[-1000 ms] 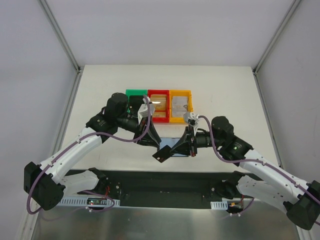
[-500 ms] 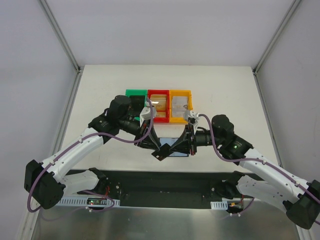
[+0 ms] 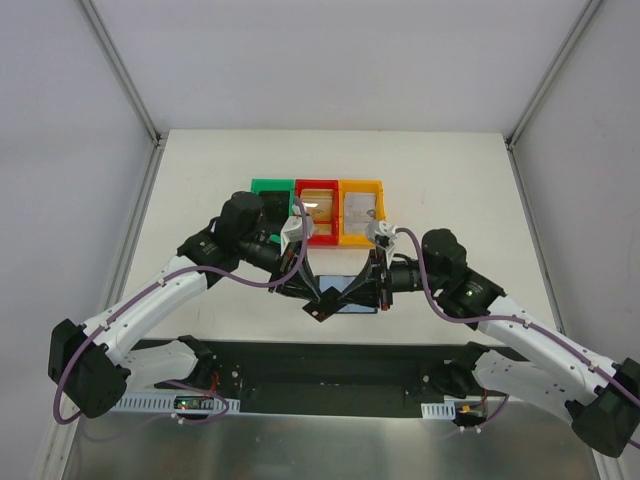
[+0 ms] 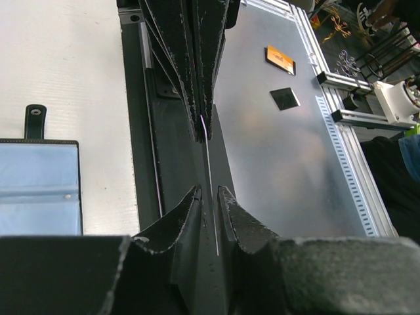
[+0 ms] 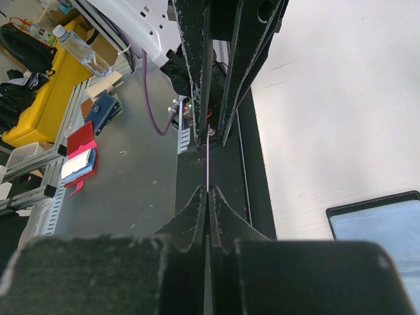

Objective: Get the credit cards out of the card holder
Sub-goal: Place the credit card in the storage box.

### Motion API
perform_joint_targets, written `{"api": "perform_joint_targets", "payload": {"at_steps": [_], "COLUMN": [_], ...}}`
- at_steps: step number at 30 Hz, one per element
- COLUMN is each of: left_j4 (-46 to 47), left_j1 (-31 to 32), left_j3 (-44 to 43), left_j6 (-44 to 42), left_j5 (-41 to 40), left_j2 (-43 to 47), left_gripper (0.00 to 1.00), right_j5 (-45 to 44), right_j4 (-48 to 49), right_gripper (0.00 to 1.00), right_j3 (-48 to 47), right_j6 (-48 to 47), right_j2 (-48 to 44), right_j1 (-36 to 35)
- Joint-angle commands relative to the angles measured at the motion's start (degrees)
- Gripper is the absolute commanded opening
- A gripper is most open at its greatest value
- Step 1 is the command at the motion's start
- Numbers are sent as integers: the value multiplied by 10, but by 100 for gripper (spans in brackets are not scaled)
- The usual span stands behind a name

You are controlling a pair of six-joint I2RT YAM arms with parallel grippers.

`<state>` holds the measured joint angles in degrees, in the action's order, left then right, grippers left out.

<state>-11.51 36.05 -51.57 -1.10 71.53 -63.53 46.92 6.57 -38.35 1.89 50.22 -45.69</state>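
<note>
Your right gripper [image 5: 208, 191] has its fingers pressed together on a thin flat credit card [image 5: 208, 157], seen edge-on. The left gripper [image 4: 209, 193] has its fingers nearly closed around that card's other end; can't tell if they're touching it. The black-edged, bluish-grey folding card holder [image 4: 39, 184] lies open on the white table [image 3: 200, 170], right under both grippers.

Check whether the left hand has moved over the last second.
Yes. The left hand has slid slightly away from the green bin, toward the credit card held by the right hand.
</note>
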Motion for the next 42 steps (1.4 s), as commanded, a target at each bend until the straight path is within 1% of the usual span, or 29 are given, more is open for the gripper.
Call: {"api": "perform_joint_targets", "payload": {"at_steps": [1,2,4,9,11,16,18,19,22,25,26,27,30,32,33,34,36,38,39,40,42], "left_j4": [-3,-4,-5,-8,-9,-11,-11,-11,-11,-11,-11,-11,-12,-13,-13,-12,-12,-12,-12,-13,-12], "left_j1": [7,8,9,10,10,10,10,10,10,10,10,9,6,4,2,2,1,-1,-1,-2,-2], "left_j3": [2,3,5,6,4,4,4,4,4,4,4,4,7,12,14,16,19,20,21,22,24], "left_j6": [-19,-19,-19,-21,-22,-24,-25,-26,-26,-15,-11,-5,3,9,9,8,8,9,8,8,44], "left_j5": [12,9,4,-1,-1,1,0,0,-9,-44,-59,-72,-93,-110,-114,-119,-130,-140,-149,-162,-202], "left_j2": [-5,-5,-7,-6,-5,-6,-5,-5,-3,3,4,7,14,23,28,32,40,48,54,57,67], "left_gripper": [12,9,8,16,16,9,1,0,0,0,0,0,0,0,0,0,0,0,0,0,0], "right_j5": [2,3,4,2,2,1,1,2,1,-14,-24,-35,-78,-103,-113,-121,-141,-164,-175,-183,-198], "right_j4": [15,15,16,15,15,15,15,16,15,14,9,0,-33,-46,-51,-54,-59,-63,-87,-93,-103], "right_gripper": [0,0,0,0,0,0,0,0,0,0,3,9,22,38,43,52,66,74,81,83,83], "right_j3": [-27,-27,-28,-30,-30,-31,-30,-30,-30,-30,-33,-37,-44,-45,-45,-45,-44,-46,-48,-50,-46], "right_j6": [-10,-10,-10,-10,-10,-10,-9,-9,-8,3,6,7,11,11,10,9,10,12,13,13,10], "right_j2": [1,1,1,4,4,5,5,5,5,6,7,7,1,-6,-13,-17,-29,-39,-43,-48,-64], "right_j1": [-4,-4,-4,-5,-5,-6,-6,-7,-7,-7,-7,-6,-5,-5,-4,-3,0,3,7,10,17]}}
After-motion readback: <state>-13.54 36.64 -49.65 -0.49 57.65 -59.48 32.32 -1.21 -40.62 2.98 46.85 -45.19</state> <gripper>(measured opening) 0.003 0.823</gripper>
